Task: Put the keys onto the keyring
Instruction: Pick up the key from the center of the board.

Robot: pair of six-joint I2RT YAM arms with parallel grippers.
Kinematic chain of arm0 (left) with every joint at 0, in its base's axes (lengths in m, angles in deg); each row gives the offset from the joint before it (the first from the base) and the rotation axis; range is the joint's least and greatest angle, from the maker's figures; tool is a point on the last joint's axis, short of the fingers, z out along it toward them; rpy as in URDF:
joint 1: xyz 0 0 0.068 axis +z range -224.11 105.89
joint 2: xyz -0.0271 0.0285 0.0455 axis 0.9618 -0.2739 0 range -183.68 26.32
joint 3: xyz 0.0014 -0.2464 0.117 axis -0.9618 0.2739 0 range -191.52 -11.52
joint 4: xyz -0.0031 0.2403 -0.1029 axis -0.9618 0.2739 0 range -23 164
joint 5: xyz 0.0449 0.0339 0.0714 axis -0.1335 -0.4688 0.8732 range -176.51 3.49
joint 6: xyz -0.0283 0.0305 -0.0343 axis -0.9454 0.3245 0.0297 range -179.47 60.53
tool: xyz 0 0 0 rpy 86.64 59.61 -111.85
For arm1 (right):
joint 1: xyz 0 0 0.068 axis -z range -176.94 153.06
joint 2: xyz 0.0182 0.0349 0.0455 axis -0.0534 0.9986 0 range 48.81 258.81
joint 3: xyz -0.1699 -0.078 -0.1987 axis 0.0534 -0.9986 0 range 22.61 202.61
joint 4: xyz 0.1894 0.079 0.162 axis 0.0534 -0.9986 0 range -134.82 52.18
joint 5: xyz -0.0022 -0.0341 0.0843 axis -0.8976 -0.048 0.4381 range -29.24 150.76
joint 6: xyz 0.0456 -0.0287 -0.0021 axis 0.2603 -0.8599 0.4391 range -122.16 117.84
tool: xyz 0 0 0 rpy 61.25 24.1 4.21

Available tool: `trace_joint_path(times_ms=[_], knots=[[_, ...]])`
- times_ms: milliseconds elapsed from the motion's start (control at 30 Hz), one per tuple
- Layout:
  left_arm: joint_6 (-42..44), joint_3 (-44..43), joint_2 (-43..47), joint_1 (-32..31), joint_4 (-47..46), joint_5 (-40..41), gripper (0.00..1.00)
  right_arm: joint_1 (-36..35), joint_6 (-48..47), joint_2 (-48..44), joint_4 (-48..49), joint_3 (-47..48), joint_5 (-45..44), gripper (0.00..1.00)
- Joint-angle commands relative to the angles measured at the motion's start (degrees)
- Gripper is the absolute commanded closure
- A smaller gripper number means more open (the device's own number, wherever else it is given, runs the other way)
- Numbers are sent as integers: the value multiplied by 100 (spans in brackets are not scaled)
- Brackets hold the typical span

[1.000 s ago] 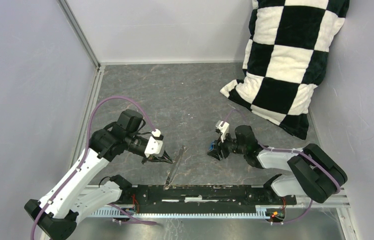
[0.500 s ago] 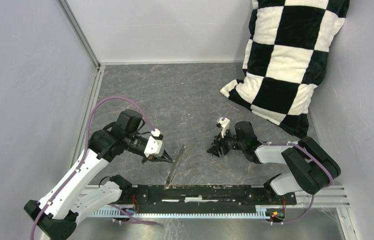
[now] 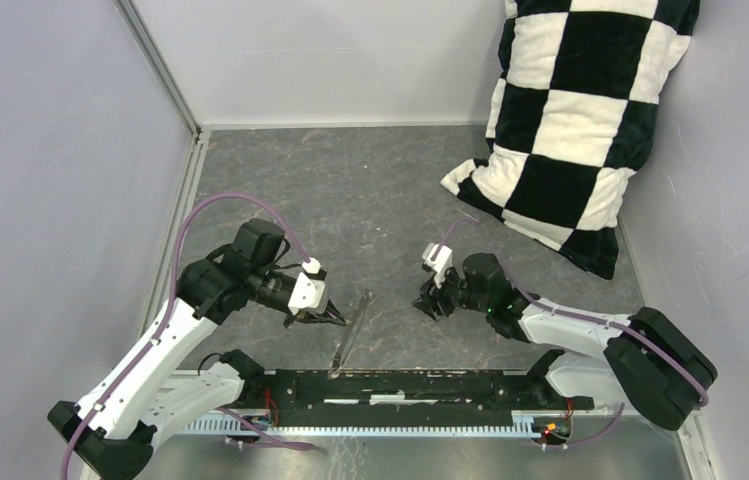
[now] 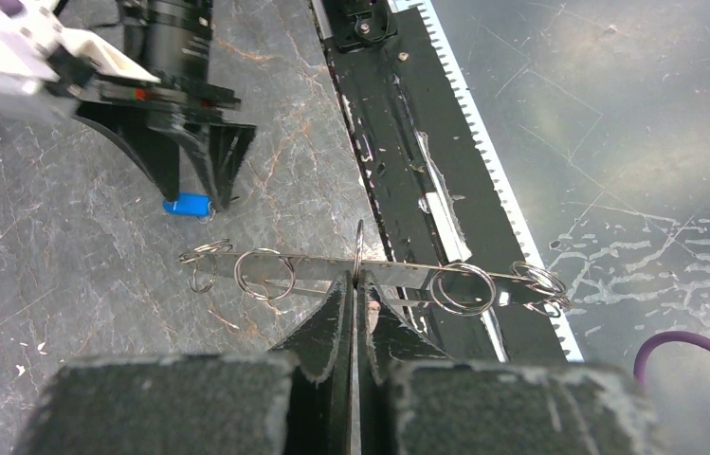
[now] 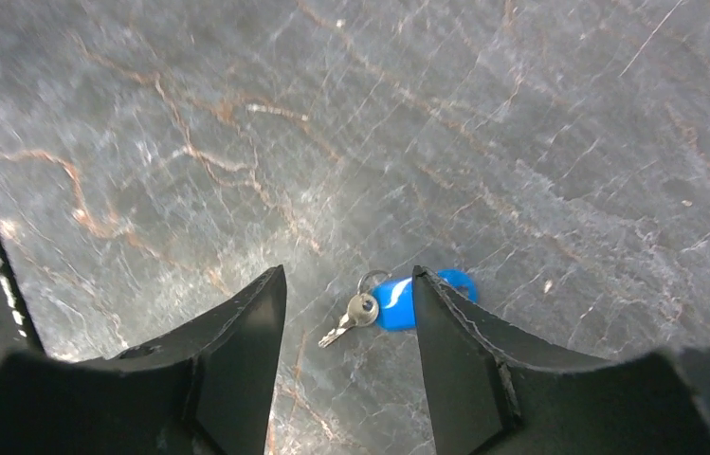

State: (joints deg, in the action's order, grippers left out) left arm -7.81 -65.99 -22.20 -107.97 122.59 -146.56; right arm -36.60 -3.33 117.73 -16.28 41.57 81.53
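Note:
The key has a bright blue tag and a short silvery blade. It lies flat on the grey marbled table. My right gripper is open just above it, with the blue tag partly behind the right finger. In the left wrist view the key lies under the right gripper. My left gripper is shut on the keyring, a thin wire hoop seen edge-on with several small split rings on it. From the top, the keyring slants beside the left gripper, left of the right gripper.
A black-and-white checkered pillow leans in the back right corner. A black toothed rail runs along the near table edge under the keyring's lower end. Grey walls close in the left, back and right sides.
The right arm has moved, its elbow swinging right, and its gripper has turned slightly over the key. The left arm and keyring have not moved.

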Motion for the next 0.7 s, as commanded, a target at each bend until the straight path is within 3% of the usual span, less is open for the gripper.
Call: trace_joint_path(times_ms=[0,467,667], knots=[[-262,-80,61,-15,-163,-77,98,-547,-585,16,-477,100,-1297,42],[-306,-133,61,-15,-164,-34,98,-587,-679,710,-364,435,-1324,45],[-314,-130,65,-18,-163,-47,98,201,56,90,-166,353,-419,41]])
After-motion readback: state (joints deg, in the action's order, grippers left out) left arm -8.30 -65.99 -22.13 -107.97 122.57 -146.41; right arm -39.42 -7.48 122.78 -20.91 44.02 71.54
